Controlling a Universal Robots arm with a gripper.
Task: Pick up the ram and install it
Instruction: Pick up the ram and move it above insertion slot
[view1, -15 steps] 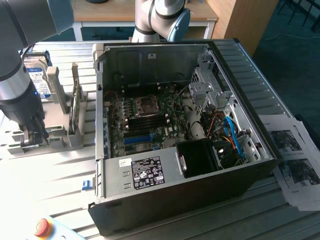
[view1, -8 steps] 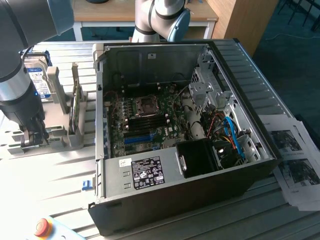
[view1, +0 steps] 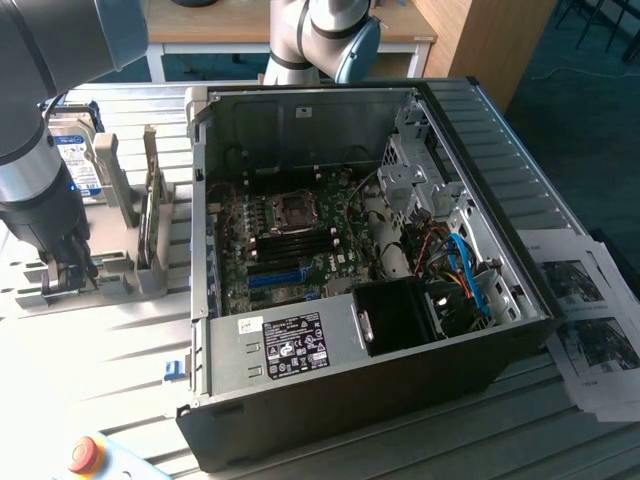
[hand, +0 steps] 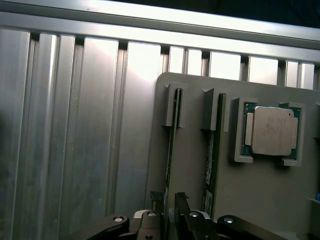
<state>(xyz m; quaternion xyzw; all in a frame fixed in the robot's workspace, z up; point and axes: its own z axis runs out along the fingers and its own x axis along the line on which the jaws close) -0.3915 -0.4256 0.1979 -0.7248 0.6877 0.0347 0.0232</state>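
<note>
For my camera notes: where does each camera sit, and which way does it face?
Exterior view: above the table, looking down on the open computer case; arm at the exterior view's left.
Wrist view: on the wrist, looking down past the pincer at the grey holder.
Both show the holder and the pincer.

Open computer case (view1: 330, 395) on slatted table (view1: 110, 380); papers (view1: 590, 335) beside; processor (hand: 271, 131) in grey tray (hand: 260, 195).
</note>
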